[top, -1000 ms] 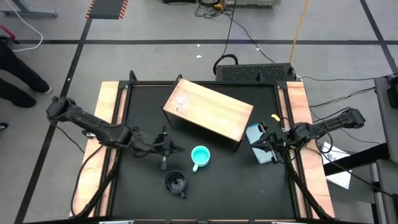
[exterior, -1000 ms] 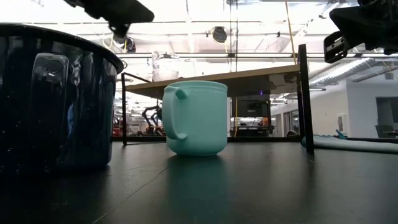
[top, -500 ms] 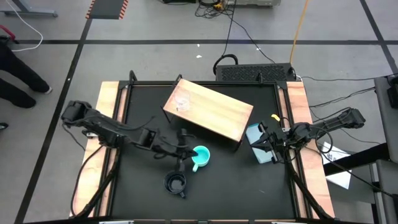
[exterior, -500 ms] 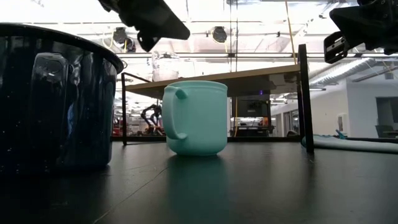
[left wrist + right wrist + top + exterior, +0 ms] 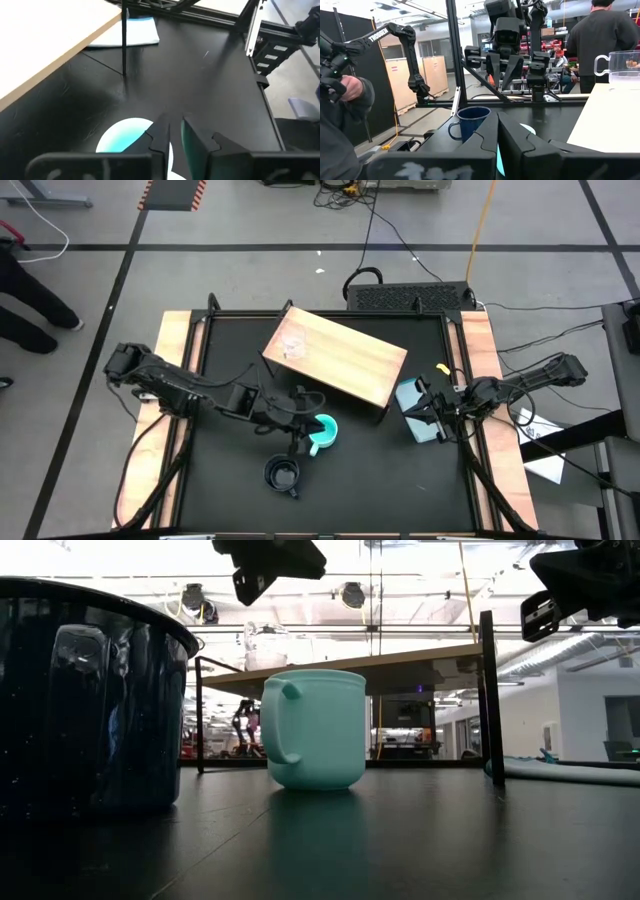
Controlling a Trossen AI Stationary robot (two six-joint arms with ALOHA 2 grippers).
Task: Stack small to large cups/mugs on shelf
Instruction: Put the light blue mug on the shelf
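Left tool [image 5: 303,432] is nearing the turquoise mug [image 5: 323,431], fingers parting

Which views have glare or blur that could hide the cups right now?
Low view: bright ceiling lights wash out the background, and the near black mug looms soft and out of focus; the turquoise mug is sharp. Left wrist view: the turquoise mug's rim glows overexposed behind the left gripper. High view: evenly lit.
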